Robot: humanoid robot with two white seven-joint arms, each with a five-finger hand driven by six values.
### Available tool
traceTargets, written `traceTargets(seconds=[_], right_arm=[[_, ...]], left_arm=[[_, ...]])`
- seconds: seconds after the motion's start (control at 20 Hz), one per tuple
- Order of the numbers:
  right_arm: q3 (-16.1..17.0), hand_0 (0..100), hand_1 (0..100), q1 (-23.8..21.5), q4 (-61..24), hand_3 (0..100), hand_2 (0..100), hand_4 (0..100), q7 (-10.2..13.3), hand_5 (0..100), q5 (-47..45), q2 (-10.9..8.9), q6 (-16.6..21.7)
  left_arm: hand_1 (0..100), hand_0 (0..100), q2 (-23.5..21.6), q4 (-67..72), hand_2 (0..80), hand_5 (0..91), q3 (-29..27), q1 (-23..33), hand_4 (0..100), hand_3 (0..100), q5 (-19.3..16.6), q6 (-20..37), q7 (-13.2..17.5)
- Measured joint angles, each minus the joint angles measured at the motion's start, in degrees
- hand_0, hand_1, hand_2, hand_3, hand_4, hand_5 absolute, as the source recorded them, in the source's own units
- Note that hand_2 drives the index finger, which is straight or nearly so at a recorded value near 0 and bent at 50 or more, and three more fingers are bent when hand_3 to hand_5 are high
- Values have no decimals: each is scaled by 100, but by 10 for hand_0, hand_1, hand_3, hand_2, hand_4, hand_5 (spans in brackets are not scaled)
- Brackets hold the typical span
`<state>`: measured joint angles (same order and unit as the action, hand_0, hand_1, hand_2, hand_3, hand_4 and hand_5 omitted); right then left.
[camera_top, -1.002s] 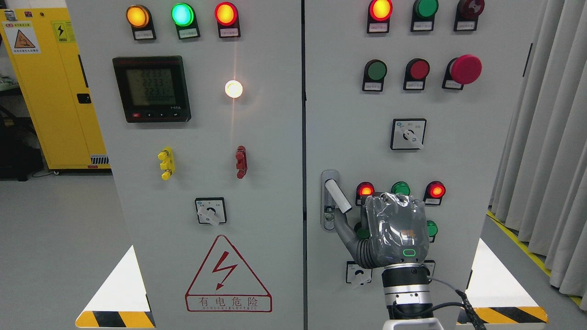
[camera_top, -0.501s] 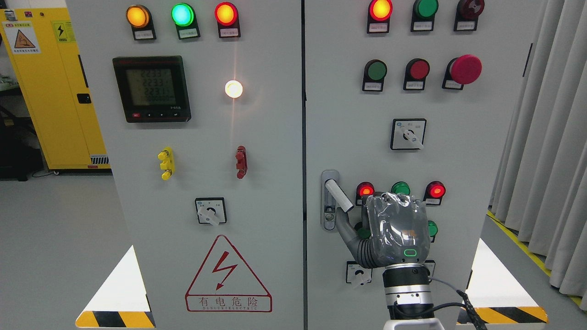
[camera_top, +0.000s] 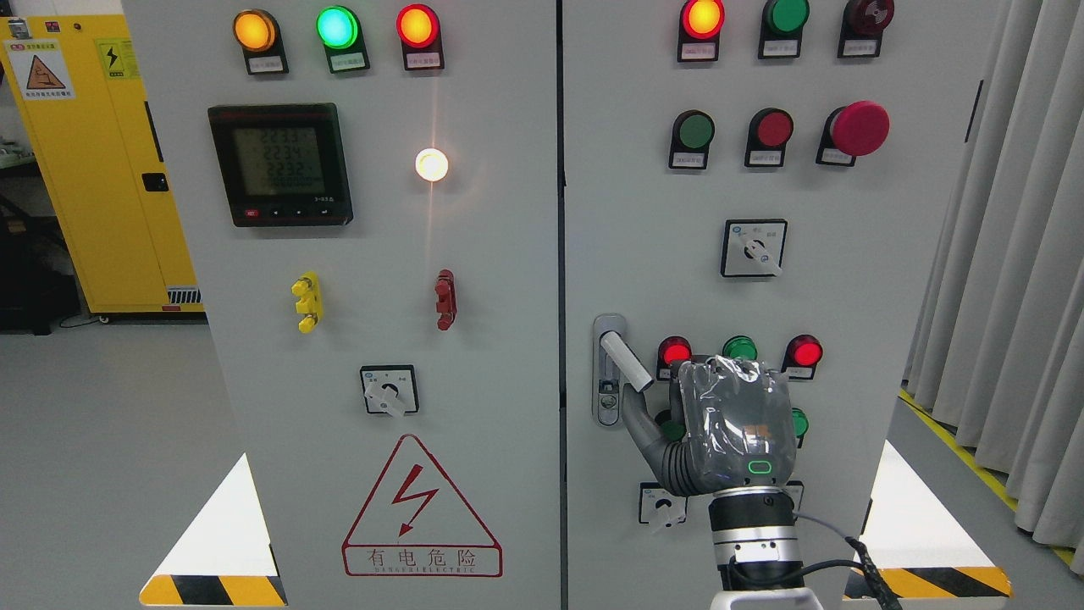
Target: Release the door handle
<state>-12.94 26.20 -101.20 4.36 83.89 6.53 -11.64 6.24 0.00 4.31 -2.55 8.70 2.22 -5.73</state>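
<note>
The door handle [camera_top: 625,361] sits on the right-hand door of the grey electrical cabinet [camera_top: 889,254], low on its left edge beside the centre seam — a short pale lever swung out and tilted down to the right from its metal lock plate [camera_top: 605,398]. It looks rigid and smooth, probably metal or hard plastic, so it should neither flex nor dent; a grasp would best go round the free end of the lever, away from the pivot.

The right hand [camera_top: 735,428], wrapped in clear film, hangs just right of and below the lever, back towards the camera. Its thumb reaches up to the lever's lower tip — touching or barely clear cannot be told — while the other fingers are hidden behind the palm, so whether they are spread or curled cannot be told. The lever itself stands free of any wrap-around grip. The left arm is out of view.

The enclosures in view are the grey cabinet, its doors shut and contents unseen, and a yellow cabinet behind at the left.
</note>
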Motion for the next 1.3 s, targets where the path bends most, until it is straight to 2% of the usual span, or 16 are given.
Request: traceTargets(seconds=[1.3], right_arm=[[76,569,367,31,-20,1000,930,1000,-22,1000,-4,-2,0]], left_arm=[[556,120,0,0,0,0,0,0,0,0,0,0,0]])
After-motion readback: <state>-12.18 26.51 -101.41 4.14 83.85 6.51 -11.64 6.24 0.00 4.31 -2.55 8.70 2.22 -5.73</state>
